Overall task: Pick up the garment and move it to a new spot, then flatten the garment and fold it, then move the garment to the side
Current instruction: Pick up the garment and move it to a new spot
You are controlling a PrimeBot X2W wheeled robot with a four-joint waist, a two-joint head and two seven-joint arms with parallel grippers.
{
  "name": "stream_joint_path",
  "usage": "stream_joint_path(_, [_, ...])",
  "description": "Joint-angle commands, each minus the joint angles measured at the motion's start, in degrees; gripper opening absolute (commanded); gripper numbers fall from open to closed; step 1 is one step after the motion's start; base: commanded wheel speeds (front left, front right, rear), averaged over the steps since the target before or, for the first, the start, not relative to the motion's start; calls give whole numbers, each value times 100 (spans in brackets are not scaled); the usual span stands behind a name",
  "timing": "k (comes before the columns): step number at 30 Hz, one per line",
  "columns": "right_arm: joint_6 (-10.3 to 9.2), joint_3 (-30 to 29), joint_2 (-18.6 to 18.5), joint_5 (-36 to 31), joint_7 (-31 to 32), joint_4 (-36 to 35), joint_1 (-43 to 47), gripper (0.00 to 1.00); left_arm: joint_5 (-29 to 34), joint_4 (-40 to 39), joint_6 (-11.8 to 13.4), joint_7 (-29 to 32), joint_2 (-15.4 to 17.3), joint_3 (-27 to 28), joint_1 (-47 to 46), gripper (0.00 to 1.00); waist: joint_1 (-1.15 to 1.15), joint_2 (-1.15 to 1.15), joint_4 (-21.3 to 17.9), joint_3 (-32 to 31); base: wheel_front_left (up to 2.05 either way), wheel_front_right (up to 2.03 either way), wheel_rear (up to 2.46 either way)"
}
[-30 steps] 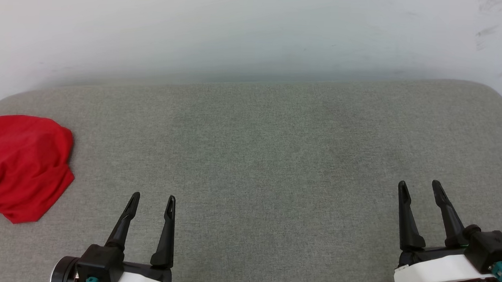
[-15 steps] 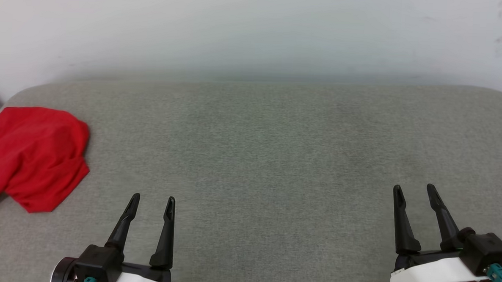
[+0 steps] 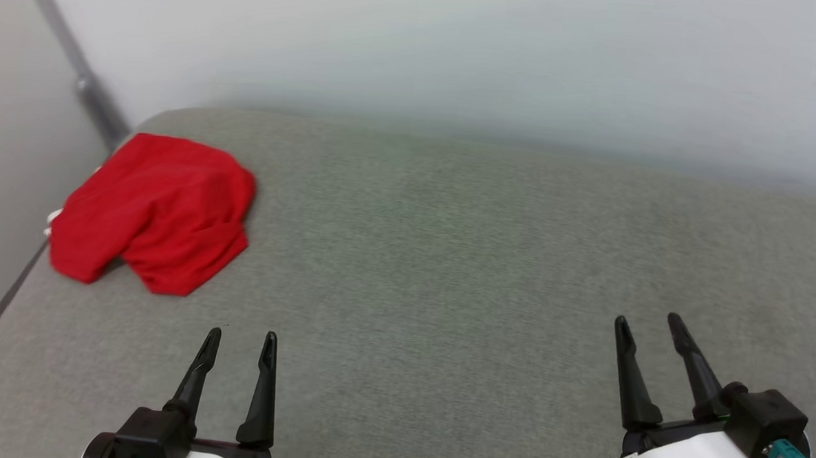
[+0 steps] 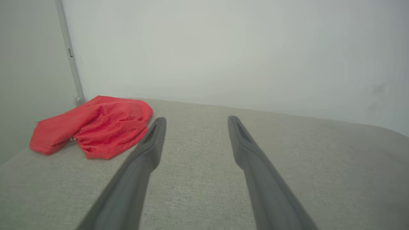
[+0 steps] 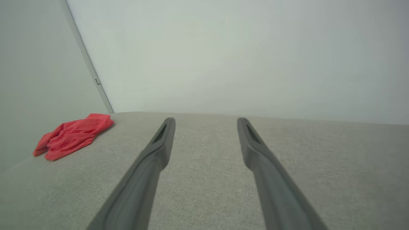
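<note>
Jaws, two pairs, both spread wide, empty; one garment crumpled, far left.

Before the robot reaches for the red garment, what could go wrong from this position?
The garment lies bunched in the far left corner of the grey surface, close to its edge; a poor pinch might push it off.
It is layered, so the open left gripper may catch only one fold and lift it unevenly.
The side wall and pipe stand close beside it; that gripper could strike them.
</note>
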Motion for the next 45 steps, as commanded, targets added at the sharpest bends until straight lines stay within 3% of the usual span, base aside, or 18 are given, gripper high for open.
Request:
stream_joint_path(1, [-2, 5, -1, 18, -12, -13, 58, 100, 11, -7, -21, -16, -4, 22, 78, 100, 0, 0, 275, -53, 0, 0, 0])
stream_joint_path(10, [-2, 268, -3, -49, -12, -44, 119, 100, 119, -77, -52, -16, -5, 215, 197, 100, 0, 0, 990, -165, 0, 0, 0])
stream_joint_path(19, [-2, 432, -2, 50, -12, -31, 188, 100, 116, -55, -62, -16, -6, 271, 313, 100, 0, 0, 1382, -305, 0, 0, 0])
stream_joint_path(36, [-2, 576, -2, 57, -12, -32, 232, 100, 78, -78, -67, -16, -6, 300, 345, 100, 0, 0, 1450, -295, 0, 0, 0])
stream_joint_path(45, [-2, 541, -3, -333, -12, -326, -107, 100, -281, 167, -68, -16, 61, 136, -149, 100, 0, 0, 1237, 454, 0, 0, 0])
